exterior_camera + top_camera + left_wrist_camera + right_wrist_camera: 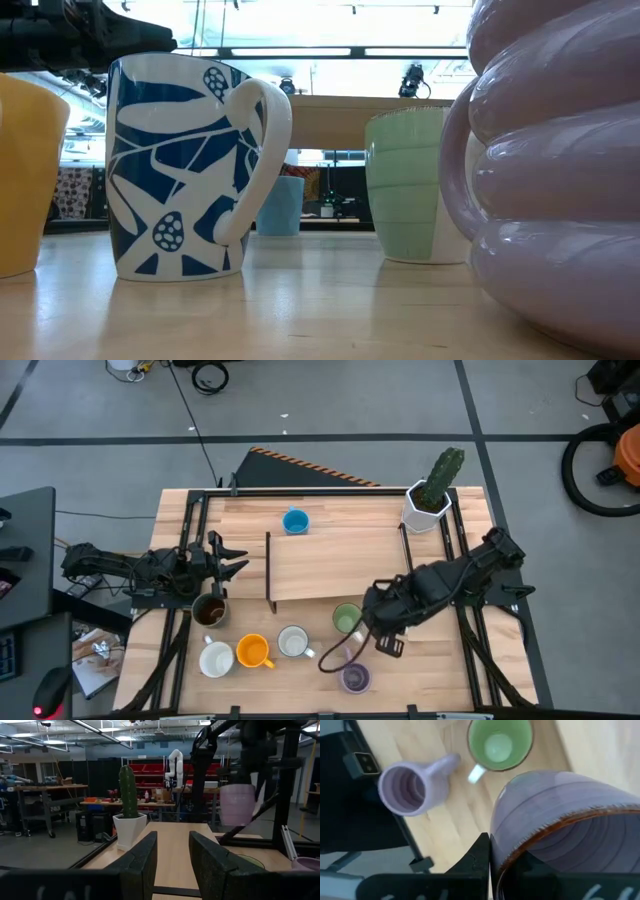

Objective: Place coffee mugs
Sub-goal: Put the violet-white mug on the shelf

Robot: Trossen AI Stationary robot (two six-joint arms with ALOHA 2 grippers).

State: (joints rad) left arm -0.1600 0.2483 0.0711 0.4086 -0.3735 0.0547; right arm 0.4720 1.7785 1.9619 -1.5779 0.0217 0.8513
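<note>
Purple mug (570, 825) pinched by its rim in my closed right gripper (385, 622); it could clip the green mug (347, 618) at nine o'clock. Left gripper (228, 557) half-open, empty.

2 dark jointed arms, each hand (170, 862) with 2 black, rough-textured flat fingers (142, 860)

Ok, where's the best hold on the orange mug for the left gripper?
Probably its rim, from straight above: the orange mug stands upright, mouth open, with white mugs close on both sides. Pinch the wall opposite its handle, one finger inside.
</note>
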